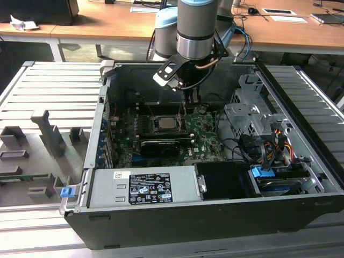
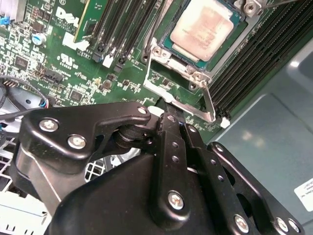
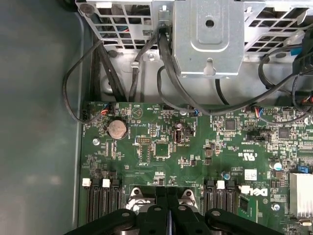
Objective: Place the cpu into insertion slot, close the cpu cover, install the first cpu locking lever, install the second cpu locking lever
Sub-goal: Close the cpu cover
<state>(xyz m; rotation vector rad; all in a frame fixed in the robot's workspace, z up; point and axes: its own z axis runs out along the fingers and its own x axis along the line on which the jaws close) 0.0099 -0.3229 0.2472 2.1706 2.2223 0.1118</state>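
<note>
Cpu (image 1: 165, 123): lies flat in the insertion slot (image 1: 150, 124), pale top showing, inside the open computer case (image 1: 161, 226).
Cpu cover (image 2: 182, 105): stands open off the slot, between the cpu and the claw.
Claw (image 2: 166, 117): fingers pressed together, tip at the cover's edge, just to the exterior view's right of the cpu.

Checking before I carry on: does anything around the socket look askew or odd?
Nothing askew: the cpu lies flat and square in the insertion slot. Its top looks blotchy, perhaps residue.
</note>
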